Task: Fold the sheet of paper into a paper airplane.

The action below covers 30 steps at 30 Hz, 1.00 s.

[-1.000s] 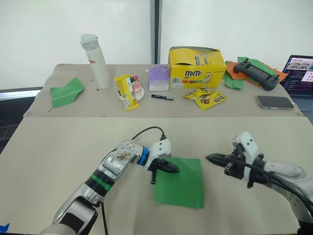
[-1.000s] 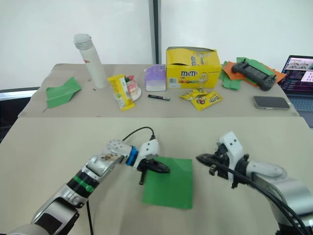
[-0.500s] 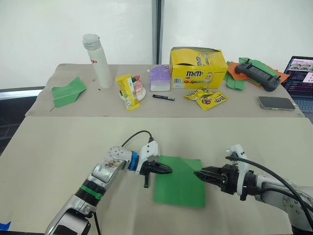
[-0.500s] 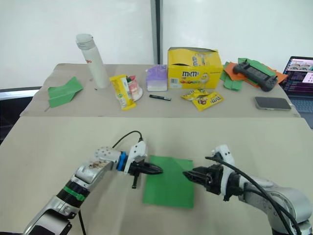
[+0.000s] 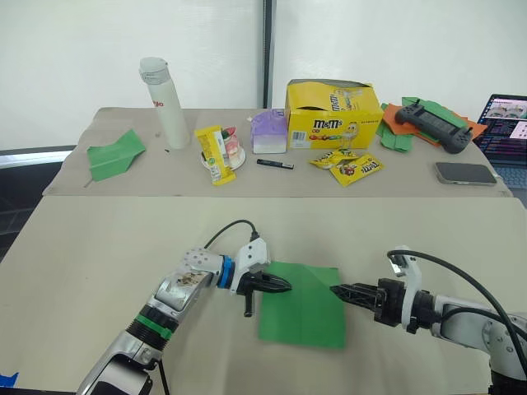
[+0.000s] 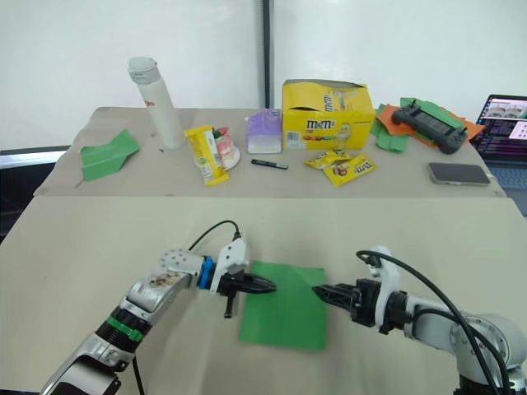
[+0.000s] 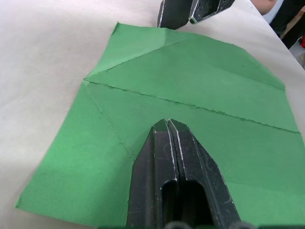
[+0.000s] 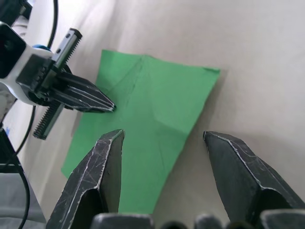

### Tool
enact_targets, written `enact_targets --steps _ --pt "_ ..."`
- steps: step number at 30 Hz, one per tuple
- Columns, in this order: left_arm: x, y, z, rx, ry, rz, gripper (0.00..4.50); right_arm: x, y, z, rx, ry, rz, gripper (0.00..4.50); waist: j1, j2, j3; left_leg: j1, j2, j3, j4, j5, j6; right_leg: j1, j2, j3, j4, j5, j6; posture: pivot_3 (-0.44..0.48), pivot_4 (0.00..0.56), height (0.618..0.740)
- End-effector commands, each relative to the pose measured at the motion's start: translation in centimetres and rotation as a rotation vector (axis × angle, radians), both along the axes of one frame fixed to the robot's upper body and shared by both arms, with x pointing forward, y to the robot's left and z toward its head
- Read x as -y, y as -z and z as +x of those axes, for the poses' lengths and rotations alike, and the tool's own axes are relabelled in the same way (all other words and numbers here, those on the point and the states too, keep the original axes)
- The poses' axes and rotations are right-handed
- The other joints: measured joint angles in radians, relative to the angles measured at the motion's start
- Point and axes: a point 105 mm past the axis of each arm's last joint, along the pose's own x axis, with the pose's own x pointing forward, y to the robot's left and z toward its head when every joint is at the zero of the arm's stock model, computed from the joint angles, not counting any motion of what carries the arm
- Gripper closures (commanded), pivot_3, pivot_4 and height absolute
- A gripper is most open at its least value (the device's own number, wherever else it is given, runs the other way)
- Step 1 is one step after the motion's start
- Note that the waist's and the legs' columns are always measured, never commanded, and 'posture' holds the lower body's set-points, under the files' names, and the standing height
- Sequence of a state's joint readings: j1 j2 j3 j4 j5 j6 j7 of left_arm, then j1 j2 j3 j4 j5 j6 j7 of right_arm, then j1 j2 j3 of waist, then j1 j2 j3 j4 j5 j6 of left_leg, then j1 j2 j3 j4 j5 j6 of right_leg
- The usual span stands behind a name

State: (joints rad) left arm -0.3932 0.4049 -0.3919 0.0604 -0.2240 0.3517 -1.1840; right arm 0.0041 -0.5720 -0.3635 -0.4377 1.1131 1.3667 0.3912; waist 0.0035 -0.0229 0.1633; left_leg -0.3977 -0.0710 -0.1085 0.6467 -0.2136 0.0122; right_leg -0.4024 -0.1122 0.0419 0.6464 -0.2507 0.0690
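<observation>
Left gripper (image 5: 284,286): jaws pressed together, tips resting on the left part of the sheet of paper (image 5: 303,304), not clamping it. Right gripper (image 5: 336,290): jaws apart in the right wrist view, tips at the sheet's right edge near its far right corner, which lies between the two jaws; cannot tell if they touch it.

Sheet lies flat on the near desk (image 5: 99,247), about mid-width, towards the front edge. Creases show in the left wrist view: one long centre line plus diagonals at one end. Sheet sits between the two grippers, left one over it, right one just beside. Nothing else lies around it on the near desk.

Far desk, well apart from the sheet: green paper plane (image 5: 114,154) near the left edge, white bottle (image 5: 163,103) upright, yellow snack pack (image 5: 212,154) by a small plate, purple carton (image 5: 268,132), black pen (image 5: 272,164), yellow candy box (image 5: 332,114) with candy bags (image 5: 346,164) in front. At the right end: green and orange paper scraps (image 5: 395,132) under a game controller (image 5: 431,124), a phone (image 5: 463,172), a laptop (image 5: 506,123) at the right edge.
</observation>
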Motion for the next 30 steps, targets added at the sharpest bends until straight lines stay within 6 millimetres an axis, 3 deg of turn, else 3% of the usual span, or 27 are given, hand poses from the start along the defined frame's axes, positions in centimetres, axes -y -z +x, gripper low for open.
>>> enact_targets --steps 1,4,5,13,18,23,27,30 --pt "0.0 0.1 -0.3 0.006 0.001 0.007 4.50 -1.0 -0.8 0.8 0.025 -0.023 0.060 1.55 -0.002 0.000 0.000 0.000 0.000 0.000 0.000 0.000 0.000 0.000 0.000 0.000 0.000 0.000 0.000 0.000 0.150 0.740" --pt "-0.1 0.0 -0.3 0.008 -0.002 0.008 4.50 -1.4 -1.0 1.5 0.032 -0.019 0.102 1.55 -0.004 0.000 0.000 0.000 0.000 0.000 0.000 0.000 0.000 0.000 0.000 0.000 0.000 0.000 0.000 0.000 0.150 0.740" --pt "-0.1 0.0 -0.3 0.008 -0.005 0.008 4.50 -1.7 -1.2 1.8 0.034 -0.020 0.135 1.78 -0.004 0.000 0.000 0.000 0.000 0.000 0.000 0.000 0.000 0.000 0.000 0.000 0.000 0.000 0.000 0.000 0.150 0.740" --pt "-0.5 -0.1 -0.2 0.014 -0.024 0.013 4.50 -2.7 -1.5 2.6 0.031 -0.037 0.194 4.45 -0.010 0.000 0.000 0.000 0.000 0.000 0.000 0.000 0.000 0.000 0.000 0.000 0.000 0.000 0.000 0.000 0.150 0.740" --pt "-1.7 -1.2 0.7 0.035 -0.056 0.012 4.50 -3.0 -1.7 3.1 0.046 -0.038 0.201 4.45 -0.016 0.000 0.000 0.000 0.000 0.000 0.000 0.000 0.000 -0.001 0.000 0.000 0.001 0.000 0.000 0.000 0.150 0.740" --pt "-2.8 -4.7 2.9 0.099 -0.127 -0.056 4.50 -3.3 -2.1 4.1 0.104 -0.019 0.156 4.45 -0.017 0.000 0.000 -0.001 0.000 0.000 0.000 0.000 0.000 -0.002 0.001 0.000 0.001 0.000 0.000 0.000 0.150 0.740" --pt "-2.7 -7.1 4.0 0.148 -0.151 -0.102 4.50 -3.4 -2.4 5.6 0.195 -0.009 0.061 4.45 -0.016 0.000 0.000 0.000 0.000 0.000 0.000 0.000 0.000 -0.002 0.001 0.000 0.001 0.000 0.000 0.000 0.150 0.740" --pt "-2.0 -7.7 4.4 0.172 -0.149 -0.101 4.50 -3.2 -2.7 6.6 0.250 0.002 -0.012 4.45 -0.017 0.000 0.000 -0.001 0.000 0.000 0.000 0.000 0.000 -0.002 0.000 0.000 0.000 0.000 0.000 0.000 0.150 0.740"
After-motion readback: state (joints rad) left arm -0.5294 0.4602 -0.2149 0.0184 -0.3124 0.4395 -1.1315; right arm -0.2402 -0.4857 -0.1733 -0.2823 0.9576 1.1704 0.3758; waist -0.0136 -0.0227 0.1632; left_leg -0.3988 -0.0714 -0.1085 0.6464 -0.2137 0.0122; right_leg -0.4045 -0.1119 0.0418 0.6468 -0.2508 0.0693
